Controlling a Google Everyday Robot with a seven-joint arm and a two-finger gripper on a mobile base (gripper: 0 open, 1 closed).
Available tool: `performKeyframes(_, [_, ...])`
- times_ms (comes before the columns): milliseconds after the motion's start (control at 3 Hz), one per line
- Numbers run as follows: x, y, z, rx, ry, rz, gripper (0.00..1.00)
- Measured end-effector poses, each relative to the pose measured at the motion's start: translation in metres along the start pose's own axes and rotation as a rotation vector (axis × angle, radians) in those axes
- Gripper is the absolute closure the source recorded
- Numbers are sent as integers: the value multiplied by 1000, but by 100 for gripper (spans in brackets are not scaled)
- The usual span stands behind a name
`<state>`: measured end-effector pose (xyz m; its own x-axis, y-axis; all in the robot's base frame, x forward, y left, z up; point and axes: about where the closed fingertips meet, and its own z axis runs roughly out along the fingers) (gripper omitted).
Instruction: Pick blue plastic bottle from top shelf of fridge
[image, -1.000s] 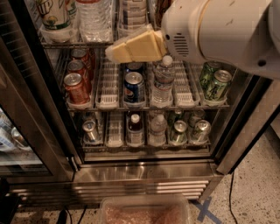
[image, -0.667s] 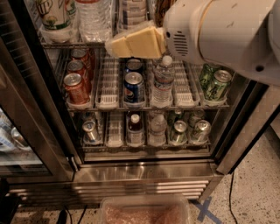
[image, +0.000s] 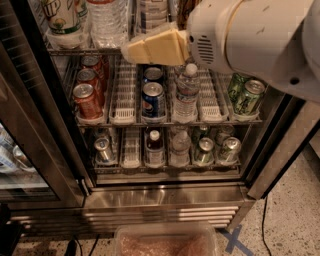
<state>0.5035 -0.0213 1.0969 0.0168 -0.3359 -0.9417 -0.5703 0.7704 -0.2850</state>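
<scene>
The fridge (image: 165, 197) stands open before me. On its top shelf (image: 82, 50), cut off by the upper edge of the view, stand a bottle with a green-and-white label (image: 62, 15), a clear ribbed water bottle (image: 107, 20) and the blue plastic bottle (image: 152, 11) with its pale label and dark bands. My gripper (image: 131, 50), tan and pointing left, is at the front edge of the top shelf, just below and in front of the blue bottle. The white arm (image: 255, 40) fills the upper right and hides the shelf's right part.
The middle rack holds red cans (image: 87, 100), blue cans (image: 153, 97), a water bottle (image: 187, 92) and green cans (image: 246, 95). The lower rack holds several small cans and bottles (image: 180, 147). The dark door frame (image: 47, 115) is on the left. A plastic bin (image: 165, 242) sits on the floor.
The gripper has risen slightly toward the top shelf's front edge. The bottles and cans have not moved.
</scene>
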Motion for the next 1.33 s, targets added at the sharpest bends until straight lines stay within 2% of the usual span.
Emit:
performKeyframes(333, [7, -8, 3, 65, -7, -8, 0])
performKeyframes(667, [10, -21, 6, 132, -25, -23, 14])
performKeyframes(1000, [10, -26, 12, 168, -48, -33, 22])
performKeyframes(1333, [12, -26, 20, 186, -64, -42, 24])
